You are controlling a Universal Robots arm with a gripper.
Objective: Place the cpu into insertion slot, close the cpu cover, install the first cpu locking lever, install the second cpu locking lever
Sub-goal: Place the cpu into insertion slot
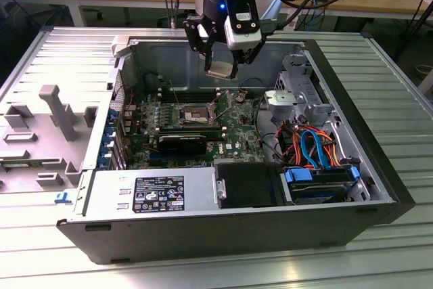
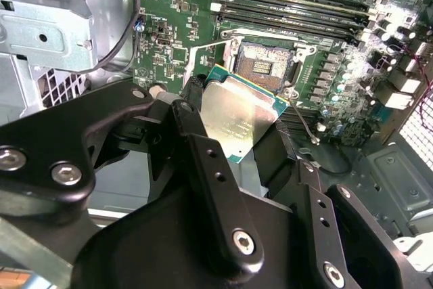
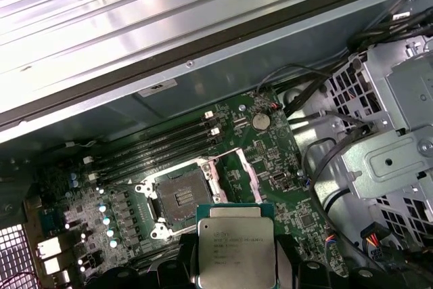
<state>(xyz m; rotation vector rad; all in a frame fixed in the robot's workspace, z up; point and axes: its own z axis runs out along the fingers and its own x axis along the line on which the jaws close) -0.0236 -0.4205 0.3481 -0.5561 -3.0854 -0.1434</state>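
Exterior view, clock centred on the insertion slot [image 1: 196, 114]: the cpu [image 1: 219, 72] is hanging in the gripper [image 1: 220, 68] above it, toward 1 o'clock, apart from the board. The power supply [image 1: 152, 194] is lying at 6, the cable bundle [image 1: 311, 145] at 4, and the side panel [image 1: 47, 133] is resting outside the case [image 1: 203, 235] at 9

In the second wrist view the gripper [image 2: 231, 128] hides part of the cpu [image 2: 241, 109].

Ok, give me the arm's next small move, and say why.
Probably a short sideways shift to centre the cpu over the insertion slot before any descent. The jaws hold the cpu well above the board, and in the first wrist view it looks offset from the empty slot, whose cpu cover stands open.
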